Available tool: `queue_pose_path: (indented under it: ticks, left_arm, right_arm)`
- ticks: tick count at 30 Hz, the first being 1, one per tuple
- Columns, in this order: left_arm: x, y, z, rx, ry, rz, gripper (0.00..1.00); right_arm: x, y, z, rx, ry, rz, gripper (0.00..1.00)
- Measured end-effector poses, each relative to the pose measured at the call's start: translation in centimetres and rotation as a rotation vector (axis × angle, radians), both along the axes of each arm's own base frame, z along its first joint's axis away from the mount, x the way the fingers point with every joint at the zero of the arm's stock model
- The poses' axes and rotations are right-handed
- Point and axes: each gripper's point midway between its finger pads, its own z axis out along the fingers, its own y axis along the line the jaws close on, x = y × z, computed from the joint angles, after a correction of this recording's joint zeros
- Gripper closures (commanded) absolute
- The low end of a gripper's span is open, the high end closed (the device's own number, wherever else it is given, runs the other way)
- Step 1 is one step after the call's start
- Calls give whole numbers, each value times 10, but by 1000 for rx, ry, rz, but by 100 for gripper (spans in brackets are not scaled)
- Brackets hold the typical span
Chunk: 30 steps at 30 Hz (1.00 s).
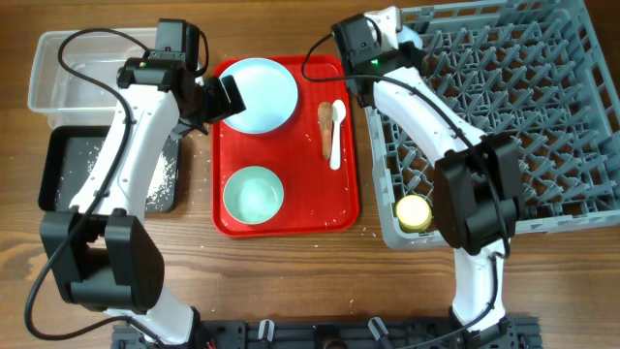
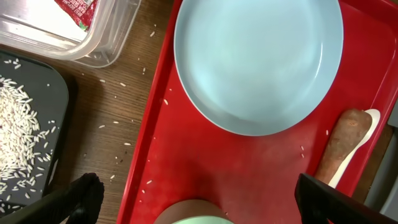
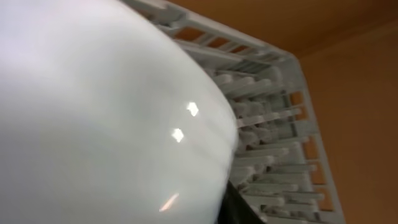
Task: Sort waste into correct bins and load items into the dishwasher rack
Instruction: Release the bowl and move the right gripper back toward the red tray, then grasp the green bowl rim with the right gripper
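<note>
While the left pincer (image 2: 199,190) hangs low in its wrist frame, fingers spread wide and empty, the pale blue plate (image 2: 258,59) lies flat on the red tray (image 2: 180,143), top centre. It looks stiff, light and glossy, so likely slippery: best pinched across the rim at its near edge. On the right, a bowl (image 3: 93,124) fills the view before the rack (image 3: 273,124). Whether the right pincer (image 1: 356,78) grips it, I cannot tell.

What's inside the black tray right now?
White rice grains lie scattered in the black tray. The left arm crosses over it in the overhead view, so that strip is hidden.
</note>
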Motion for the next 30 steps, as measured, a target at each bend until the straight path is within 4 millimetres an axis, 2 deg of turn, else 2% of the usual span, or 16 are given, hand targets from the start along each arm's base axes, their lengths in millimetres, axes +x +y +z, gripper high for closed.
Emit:
queue_pose_path:
  ticks: [2,3,7,10,12,15,18,20,22,26,29,30]
  left_arm:
    - [0,0,0,0,0,0,0]
    - [0,0,0,0,0,0,0]
    - [0,0,0,0,0,0,0]
    - [0,0,0,0,0,0,0]
    - [0,0,0,0,0,0,0]
    - [0,0,0,0,0,0,0]
    - [0,0,0,0,0,0,0]
    - [0,0,0,0,0,0,0]
    - [0,0,0,0,0,0,0]
    - [9,3,3,11,-38,7,0]
    - [11,19,3,27,-39,59,0]
    - [11,34,3,22,-35,123,0]
  right_arm:
    - [-1,8,-4,22,12,22,41]
    - [-2,12,-7,34,26,37,39]
    - [-2,20,-14,80,53,68,37]
    - [-2,33,-25,161,92,118,34]
    - [-3,42,-22,223,102,152,33]
    - [-6,54,0,314,77,199,32]
    - [-11,67,43,438,5,255,28]
    - [-16,80,63,527,-17,304,27]
    - [-24,99,73,661,-8,357,28]
    - [-52,145,61,957,145,414,29]
    - [-76,168,54,1087,260,421,30]
    - [-92,179,45,1122,337,408,32]
